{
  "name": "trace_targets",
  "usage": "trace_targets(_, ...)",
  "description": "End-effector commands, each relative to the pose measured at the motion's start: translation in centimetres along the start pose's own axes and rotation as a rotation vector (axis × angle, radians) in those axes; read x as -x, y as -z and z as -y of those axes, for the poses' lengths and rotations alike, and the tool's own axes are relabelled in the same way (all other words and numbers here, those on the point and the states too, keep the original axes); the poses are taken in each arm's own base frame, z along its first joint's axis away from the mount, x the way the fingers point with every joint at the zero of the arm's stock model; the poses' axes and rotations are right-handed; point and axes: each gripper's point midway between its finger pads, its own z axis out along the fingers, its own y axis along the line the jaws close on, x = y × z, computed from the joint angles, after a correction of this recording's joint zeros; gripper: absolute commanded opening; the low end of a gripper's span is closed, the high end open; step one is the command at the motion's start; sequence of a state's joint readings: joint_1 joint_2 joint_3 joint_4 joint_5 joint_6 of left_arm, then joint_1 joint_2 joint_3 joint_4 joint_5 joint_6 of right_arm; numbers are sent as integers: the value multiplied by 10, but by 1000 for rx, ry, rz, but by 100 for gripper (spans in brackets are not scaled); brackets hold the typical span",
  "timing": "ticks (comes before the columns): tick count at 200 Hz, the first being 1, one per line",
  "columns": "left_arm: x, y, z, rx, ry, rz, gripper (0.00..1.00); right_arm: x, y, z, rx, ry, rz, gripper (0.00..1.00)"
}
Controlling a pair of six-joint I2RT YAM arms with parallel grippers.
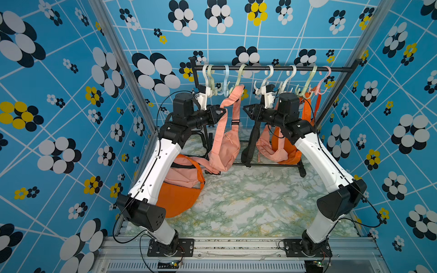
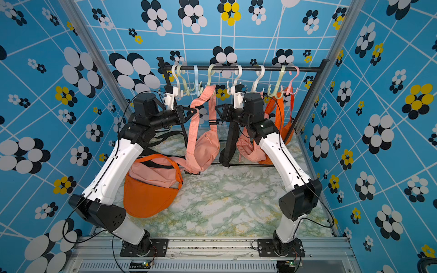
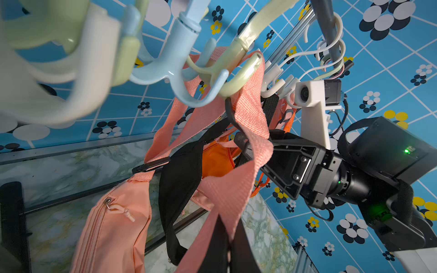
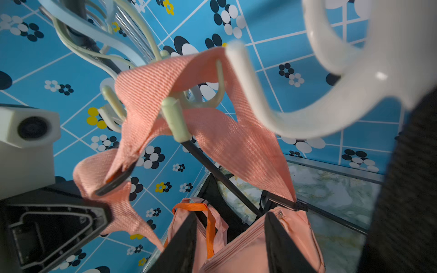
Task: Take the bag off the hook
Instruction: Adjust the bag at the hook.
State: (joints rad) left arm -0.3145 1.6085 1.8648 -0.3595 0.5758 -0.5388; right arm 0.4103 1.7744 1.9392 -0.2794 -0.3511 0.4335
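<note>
I see the black rail (image 1: 260,68) running above both my grippers. The pink bag (image 1: 224,149) hangs below and between them. Its strap (image 1: 233,95) is looped over the pale green hook (image 1: 241,71) just above my left gripper (image 1: 223,111), which is clamped on that strap. My right gripper (image 4: 229,214) sits just beside it, jaws apart, holding nothing.

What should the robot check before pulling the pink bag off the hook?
1. The left gripper pinches the pink strap: ok.
2. The right gripper is open and empty: ok.
3. The strap is off the green hook: not ok, looped over it.
4. The blue hook is clear of the strap: cannot tell.
5. The black bag is free of the strap: cannot tell.
</note>
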Motion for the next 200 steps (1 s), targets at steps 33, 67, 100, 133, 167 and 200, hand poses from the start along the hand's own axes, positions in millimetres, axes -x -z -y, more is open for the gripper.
trace_targets(33, 14, 35, 5, 21, -21, 51, 0, 3, -20, -3, 0, 109, 47, 75)
trace_targets(67, 14, 45, -1, 43, -16, 68, 0, 3, -37, -10, 15, 133, 75, 81)
trace_targets(100, 14, 46, -3, 40, 0, 65, 0, 11, -56, -12, 1, 145, 133, 80)
trace_targets(133, 17, 51, -2, 39, -5, 76, 0, 20, -72, -5, -28, 123, 196, 69)
trace_targets(167, 18, 53, -2, 35, -4, 81, 0, 26, -80, -7, -17, 92, 209, 17)
trace_targets(200, 17, 56, -4, 41, 2, 80, 0, 37, -68, -6, -66, 109, 236, 0)
